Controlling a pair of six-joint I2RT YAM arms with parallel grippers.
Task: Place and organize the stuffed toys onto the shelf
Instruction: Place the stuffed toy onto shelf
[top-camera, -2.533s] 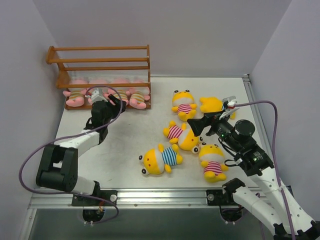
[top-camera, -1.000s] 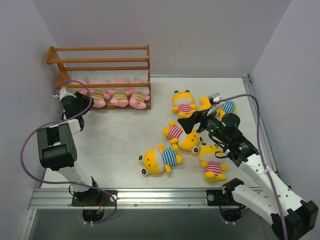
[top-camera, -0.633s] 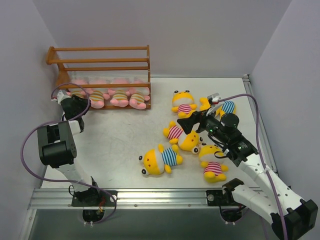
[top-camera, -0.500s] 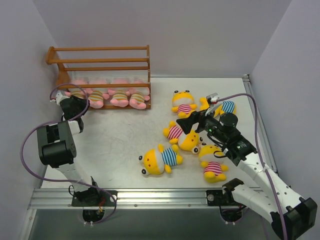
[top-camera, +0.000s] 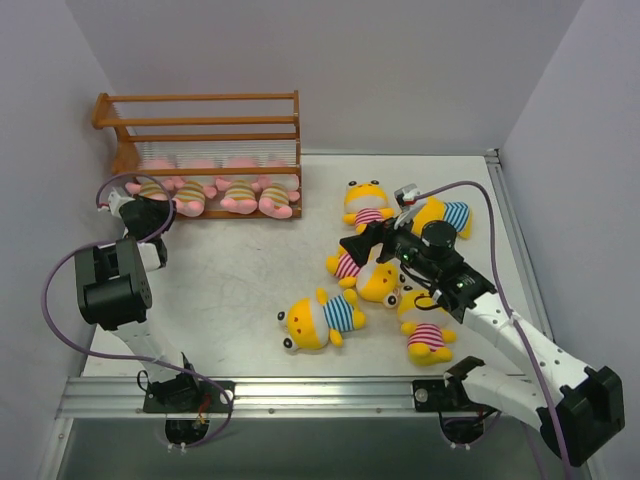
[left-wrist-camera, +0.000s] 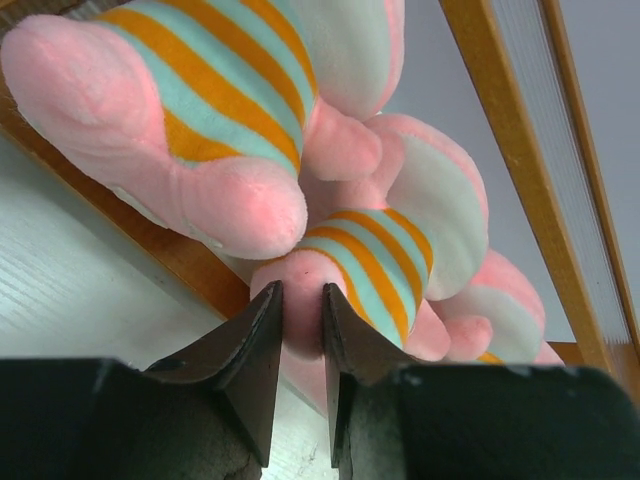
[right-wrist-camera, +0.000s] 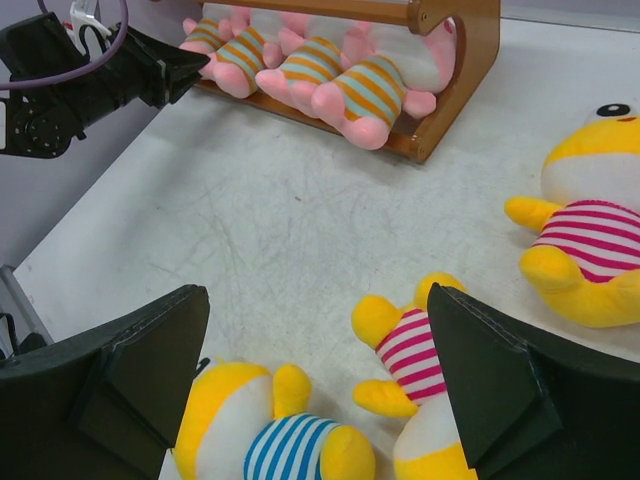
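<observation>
Four pink toys (top-camera: 240, 195) fill the shelf's (top-camera: 200, 97) bottom tier, left gripper (left-wrist-camera: 301, 292) pinching one foot, right gripper (right-wrist-camera: 318, 295) spread wide.

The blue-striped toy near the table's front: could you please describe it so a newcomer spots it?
From the orange-brown shelf at the far left of the table, look right to the loose yellow toys. The blue-striped toy lies at that group's near-left corner, apart from the rest. Its neighbours wear pink stripes; the other blue-striped one lies at the far right.
</observation>
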